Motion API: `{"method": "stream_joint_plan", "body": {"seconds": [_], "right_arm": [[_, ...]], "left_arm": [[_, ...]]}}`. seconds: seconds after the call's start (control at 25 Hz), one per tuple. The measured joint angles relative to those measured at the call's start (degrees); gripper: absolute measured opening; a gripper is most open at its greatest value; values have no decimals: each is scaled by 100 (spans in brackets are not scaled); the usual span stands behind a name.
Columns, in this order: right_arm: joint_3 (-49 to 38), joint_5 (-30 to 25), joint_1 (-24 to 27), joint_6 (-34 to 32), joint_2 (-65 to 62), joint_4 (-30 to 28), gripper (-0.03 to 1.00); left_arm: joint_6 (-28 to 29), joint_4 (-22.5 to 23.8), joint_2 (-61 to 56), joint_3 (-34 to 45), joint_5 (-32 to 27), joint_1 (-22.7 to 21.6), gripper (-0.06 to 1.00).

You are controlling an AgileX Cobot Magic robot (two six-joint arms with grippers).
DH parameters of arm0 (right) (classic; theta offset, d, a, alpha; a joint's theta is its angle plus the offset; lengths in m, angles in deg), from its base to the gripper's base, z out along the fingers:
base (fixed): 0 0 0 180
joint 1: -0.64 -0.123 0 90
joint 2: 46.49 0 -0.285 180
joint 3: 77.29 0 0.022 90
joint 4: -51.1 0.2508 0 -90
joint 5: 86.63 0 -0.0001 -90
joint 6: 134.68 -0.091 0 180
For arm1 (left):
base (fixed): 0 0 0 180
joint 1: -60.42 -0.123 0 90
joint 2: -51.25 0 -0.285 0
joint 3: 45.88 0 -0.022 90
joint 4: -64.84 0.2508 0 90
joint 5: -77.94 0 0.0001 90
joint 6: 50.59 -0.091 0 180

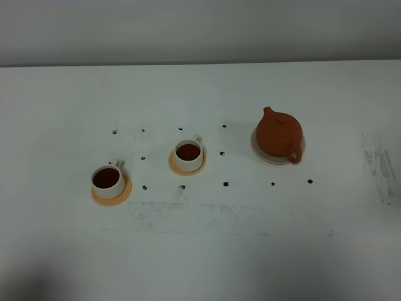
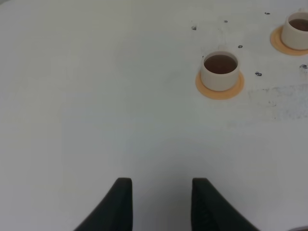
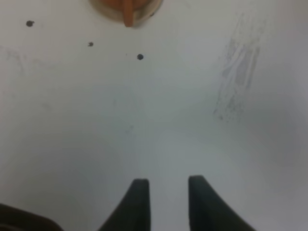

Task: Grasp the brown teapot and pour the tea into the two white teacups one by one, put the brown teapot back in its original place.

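1. The brown teapot (image 1: 279,134) sits on its pale round coaster (image 1: 261,152), on the right side of the white bench (image 1: 200,251). Its lid is on, and its handle points toward the front edge.
2. One white teacup (image 1: 188,153) stands on an orange saucer (image 1: 177,168) near the middle of the bench. It holds dark tea (image 1: 188,151).
3. The other white teacup (image 1: 108,181) stands on its own orange saucer (image 1: 123,194), to the left and nearer the front. It holds tea (image 1: 106,178) too.
4. The left end effector (image 2: 161,204) hangs over bare bench with a gap between its fingers. It holds nothing.
5. The right end effector (image 3: 167,202) hangs over bare bench, back from the teapot. Its fingers stand a little apart and grip nothing.
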Motion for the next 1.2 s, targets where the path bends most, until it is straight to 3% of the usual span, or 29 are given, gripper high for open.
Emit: {"method": "stream_joint_plan", "body": {"seconds": [0.28,0.48,0.68,1.2], "right_arm": [[-220,-209,-30,13,-786,284,21],[-1362,223,404,19,-2253,740,21],[-2397,634,680,135,-3227,766,21],[-2677,571,1015,733,-3964,723,21]], "left_arm": [[0,0,0,0,0,0,31],[0,0,0,0,0,0,31],[0,0,0,0,0,0,31],[0,0,0,0,0,0,31]]}}
